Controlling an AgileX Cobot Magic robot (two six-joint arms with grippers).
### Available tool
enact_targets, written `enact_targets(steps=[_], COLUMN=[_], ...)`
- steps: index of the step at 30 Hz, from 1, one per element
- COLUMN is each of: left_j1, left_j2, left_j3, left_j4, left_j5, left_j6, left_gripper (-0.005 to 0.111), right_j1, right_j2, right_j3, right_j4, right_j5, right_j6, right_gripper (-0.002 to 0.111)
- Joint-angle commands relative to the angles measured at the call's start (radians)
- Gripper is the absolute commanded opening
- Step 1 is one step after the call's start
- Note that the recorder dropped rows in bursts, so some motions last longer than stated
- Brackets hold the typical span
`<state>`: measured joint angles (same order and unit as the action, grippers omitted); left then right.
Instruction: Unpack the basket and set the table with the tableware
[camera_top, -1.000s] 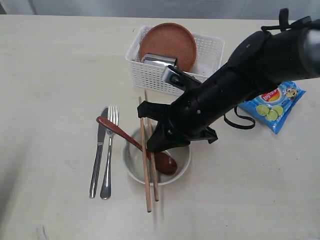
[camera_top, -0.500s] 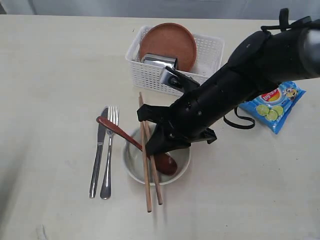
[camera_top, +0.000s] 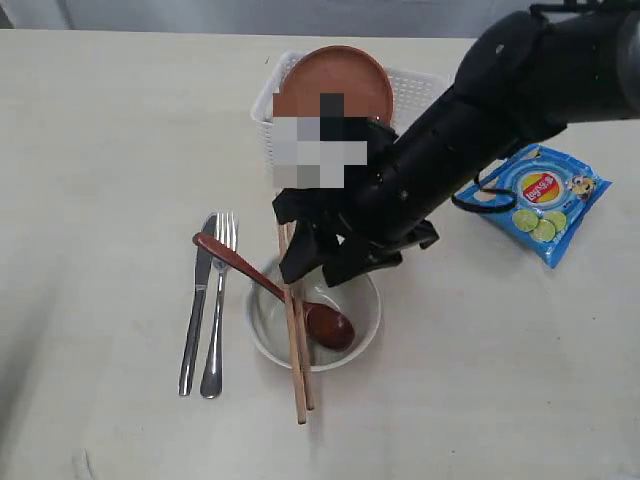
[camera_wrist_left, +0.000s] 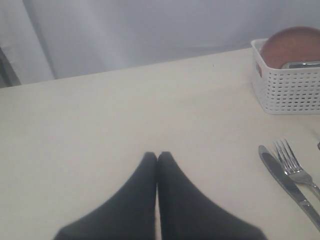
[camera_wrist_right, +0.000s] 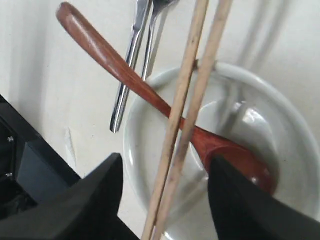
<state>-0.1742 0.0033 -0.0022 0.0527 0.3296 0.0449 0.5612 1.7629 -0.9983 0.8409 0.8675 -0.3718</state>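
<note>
Our right gripper (camera_wrist_right: 164, 167) has its fingers spread either side of the brown wooden chopsticks (camera_wrist_right: 189, 107), clear of them. They lie across the off-white round bowl (camera_wrist_right: 146, 140), over the dark red-brown spoon (camera_wrist_right: 120, 67). Our left gripper (camera_wrist_left: 157, 157) has its fingers pressed together above the pale cream table (camera_wrist_left: 125, 110).

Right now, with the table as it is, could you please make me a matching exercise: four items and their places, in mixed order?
Items:
1 chopsticks
2 spoon
3 plate
4 fork

Places:
A head inside the bowl, handle sticking out over its rim
B standing on edge in the basket
C lying across the bowl
D flat on the table beside the knife

Pairs: 1-C, 2-A, 3-B, 4-D
</note>
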Motion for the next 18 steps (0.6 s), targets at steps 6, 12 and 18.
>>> enact_targets(steps=[6,12,18], left_j1=[0.002,0.002,0.002], left_j2=[-0.003,-0.003,-0.003], left_j3=[0.002,0.002,0.002], left_j4=[-0.002,-0.002,-0.002], left_j5=[-0.008,-0.008,-0.008], left_j6=[0.0,0.0,0.0], left_gripper=[0.0,0.0,0.0], right_j1=[0.0,-0.021,-0.243], right_j2=[-0.062,-0.095,-0.098], right_j3=[-0.159,-0.198,-0.198], right_j4=[-0.498,-0.907,-0.904], right_j5=[0.162,0.279,0.314], right_j6=[0.32,0.562,0.582], right_gripper=[0.05,0.05,0.05])
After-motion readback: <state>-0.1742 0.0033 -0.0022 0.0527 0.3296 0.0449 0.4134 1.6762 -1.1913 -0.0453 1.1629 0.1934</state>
